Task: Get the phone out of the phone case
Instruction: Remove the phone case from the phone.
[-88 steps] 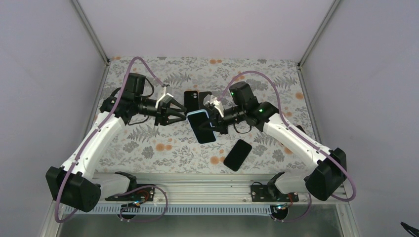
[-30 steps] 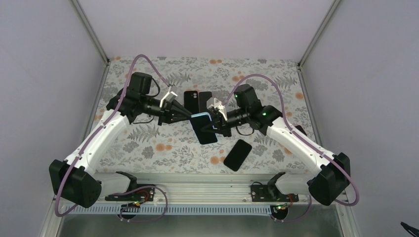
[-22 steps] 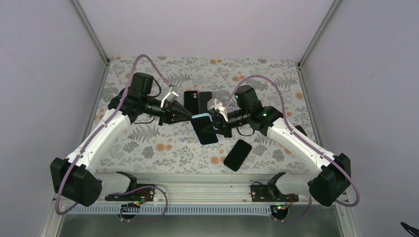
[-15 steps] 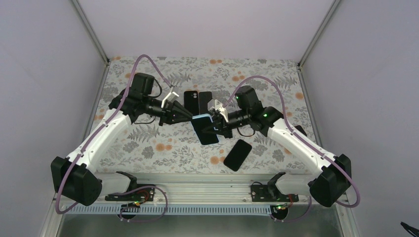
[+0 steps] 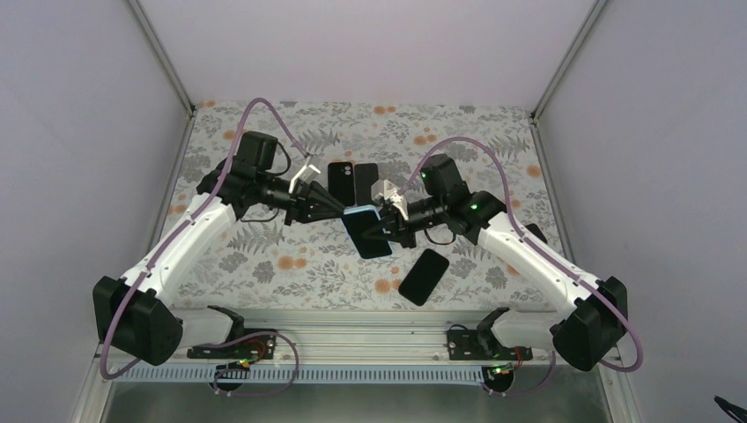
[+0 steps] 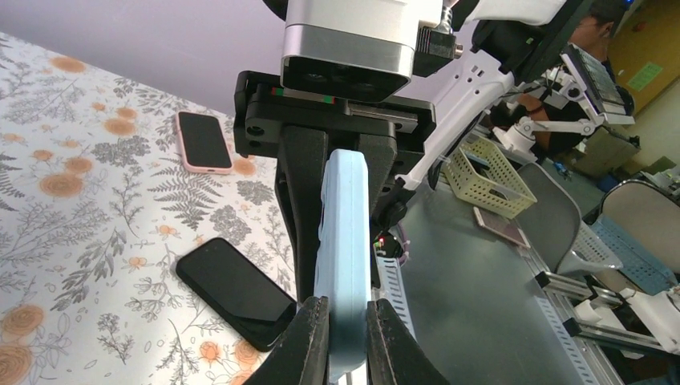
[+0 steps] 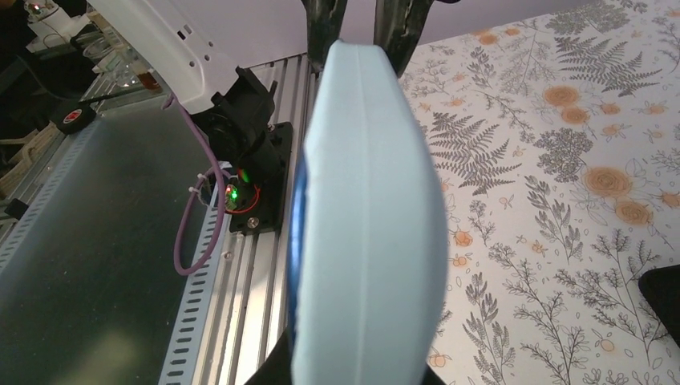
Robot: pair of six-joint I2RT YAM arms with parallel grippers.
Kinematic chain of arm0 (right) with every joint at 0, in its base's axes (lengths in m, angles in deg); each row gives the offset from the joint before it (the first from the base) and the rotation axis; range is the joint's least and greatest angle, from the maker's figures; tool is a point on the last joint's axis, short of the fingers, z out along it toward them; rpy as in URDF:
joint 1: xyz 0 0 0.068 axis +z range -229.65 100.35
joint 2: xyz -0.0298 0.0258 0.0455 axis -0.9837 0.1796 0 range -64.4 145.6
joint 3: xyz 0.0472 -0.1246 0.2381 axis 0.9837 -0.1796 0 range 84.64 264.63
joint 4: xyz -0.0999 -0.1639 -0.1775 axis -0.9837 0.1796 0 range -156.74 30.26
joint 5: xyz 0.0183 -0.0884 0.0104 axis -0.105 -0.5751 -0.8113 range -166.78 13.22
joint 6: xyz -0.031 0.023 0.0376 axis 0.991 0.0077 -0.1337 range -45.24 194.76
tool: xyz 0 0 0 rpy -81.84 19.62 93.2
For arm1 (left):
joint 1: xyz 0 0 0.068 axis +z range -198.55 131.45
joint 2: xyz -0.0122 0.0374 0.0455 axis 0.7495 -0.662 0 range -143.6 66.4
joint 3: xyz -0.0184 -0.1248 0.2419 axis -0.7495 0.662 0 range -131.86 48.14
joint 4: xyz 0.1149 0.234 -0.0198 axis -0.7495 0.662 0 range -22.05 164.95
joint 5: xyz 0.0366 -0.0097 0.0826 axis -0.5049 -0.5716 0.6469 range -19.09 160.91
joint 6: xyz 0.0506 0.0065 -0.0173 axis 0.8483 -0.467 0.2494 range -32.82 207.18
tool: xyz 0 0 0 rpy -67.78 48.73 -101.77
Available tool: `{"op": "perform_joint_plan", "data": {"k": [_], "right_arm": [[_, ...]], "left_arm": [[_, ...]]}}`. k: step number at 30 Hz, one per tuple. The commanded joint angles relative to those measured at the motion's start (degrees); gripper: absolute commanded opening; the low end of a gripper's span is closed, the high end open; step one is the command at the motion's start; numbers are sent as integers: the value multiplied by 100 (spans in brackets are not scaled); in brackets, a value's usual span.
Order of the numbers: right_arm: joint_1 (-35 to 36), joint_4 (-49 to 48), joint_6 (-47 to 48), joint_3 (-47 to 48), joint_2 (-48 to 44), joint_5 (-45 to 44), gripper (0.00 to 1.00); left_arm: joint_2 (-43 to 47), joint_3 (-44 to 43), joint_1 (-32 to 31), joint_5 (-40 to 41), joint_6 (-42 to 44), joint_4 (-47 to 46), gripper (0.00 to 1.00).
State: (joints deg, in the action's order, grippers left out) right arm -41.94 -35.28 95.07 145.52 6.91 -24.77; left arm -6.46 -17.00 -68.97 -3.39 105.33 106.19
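1. Since about three seconds back: left hand (image 6: 346,311) no longer spread wide and clear of the phone case (image 6: 343,241), now brought in and pinched narrow on its edge. Over the last second, only a slight drift of the held pair to the right.
2. Nearest, flat on the bench (image 5: 291,264): a loose black phone (image 5: 424,276), long axis slanting from near-left to far-right, just near-right of the held one.
3. Over the middle of the bench, lifted clear: the phone (image 5: 370,240), dark screen up, seated inside the light-blue case, rim showing at the far end. Long axis near to far, near end leaning a little right.
4. Gripped from two sides: left hand clamped on the far-left end of the case, right hand (image 5: 381,226) closed tight on the opposite edge. Case seen edge-on from both wrists.
5. Off to the right, flat: a pink-cased phone (image 6: 203,141), dark screen within the pink rim.
6. Farthest back, flat and side by side: two dark slabs (image 5: 340,181), long axes near to far. Phones or empty cases, cannot tell.
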Motion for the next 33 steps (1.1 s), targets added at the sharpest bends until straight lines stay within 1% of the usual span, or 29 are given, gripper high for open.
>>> {"op": "perform_joint_plan", "data": {"k": [1,12,14,16,17,18,20,22,27,31,33], "right_arm": [[192,386,878,-87,-562,1421,4],[214,470,1013,-129,-602,1357,4],[210,416,934,-129,-604,1349,4],[191,216,640,-134,-598,1317,4],[161,66,422,-138,-575,1309,4],[113,-49,266,-131,-552,1307,4],[5,-283,-161,-100,-491,1263,4],[-131,-453,-415,-46,-440,1253,4],[-443,-962,-1257,23,-355,1293,4],[-836,-1752,-2205,264,-232,1354,4],[-998,-2230,-2739,476,-109,1455,4]], "left_arm": [[-141,111,267,899,-90,-571,2],[-137,176,302,1028,-139,-682,2],[-110,169,305,1036,-107,-681,2],[-29,150,305,975,-70,-663,3],[12,121,303,912,-22,-626,5],[56,84,302,838,35,-573,8],[153,-4,310,746,180,-431,20],[250,-98,304,699,354,-244,30],[443,-158,295,520,576,37,43],[524,44,278,627,320,-260,51],[543,154,272,613,142,-438,53]]}}
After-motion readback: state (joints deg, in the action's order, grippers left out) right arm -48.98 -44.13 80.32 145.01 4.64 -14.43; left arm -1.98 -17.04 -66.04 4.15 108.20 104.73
